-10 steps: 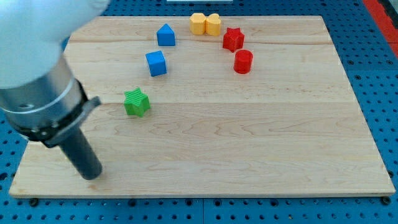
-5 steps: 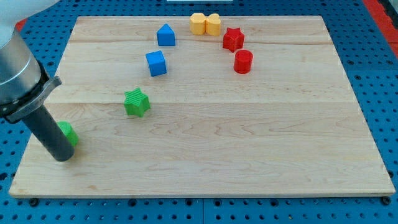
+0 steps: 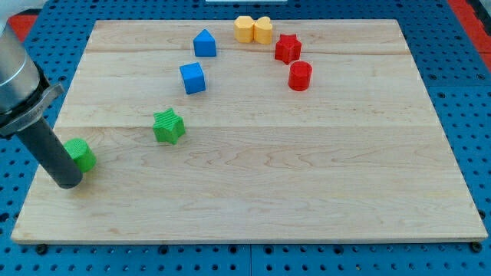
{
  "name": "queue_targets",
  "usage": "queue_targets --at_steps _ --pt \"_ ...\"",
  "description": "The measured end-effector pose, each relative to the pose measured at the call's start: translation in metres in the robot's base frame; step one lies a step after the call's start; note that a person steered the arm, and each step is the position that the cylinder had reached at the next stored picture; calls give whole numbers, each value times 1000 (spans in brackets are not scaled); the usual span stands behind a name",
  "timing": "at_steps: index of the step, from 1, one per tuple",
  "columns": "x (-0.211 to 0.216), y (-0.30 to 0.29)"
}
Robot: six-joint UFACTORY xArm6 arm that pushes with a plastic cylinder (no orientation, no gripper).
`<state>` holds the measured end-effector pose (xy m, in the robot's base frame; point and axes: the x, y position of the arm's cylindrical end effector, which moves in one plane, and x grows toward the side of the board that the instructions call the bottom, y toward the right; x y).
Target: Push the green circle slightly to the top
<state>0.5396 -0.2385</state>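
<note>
The green circle (image 3: 80,153) lies near the board's left edge, toward the view's bottom. My tip (image 3: 67,184) rests on the board just below and slightly left of it, and the rod covers the circle's left side. A green star (image 3: 169,126) sits to the right of the circle and a little higher.
A blue cube (image 3: 192,77) and a blue pointed block (image 3: 204,43) lie toward the top. Two yellow blocks (image 3: 253,29) sit at the top edge. A red star (image 3: 287,48) and a red cylinder (image 3: 300,76) lie to their right. The wooden board (image 3: 307,176) rests on a blue pegboard.
My tip has moved left and up the view, away from the board's bottom edge, from right of the green circle to its lower left. The circle, hidden before, now shows.
</note>
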Motion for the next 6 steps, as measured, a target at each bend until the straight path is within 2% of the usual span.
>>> queue_targets --at_steps 1,5,6 --pt "-6 0" --pt "34 17" --pt "27 84"
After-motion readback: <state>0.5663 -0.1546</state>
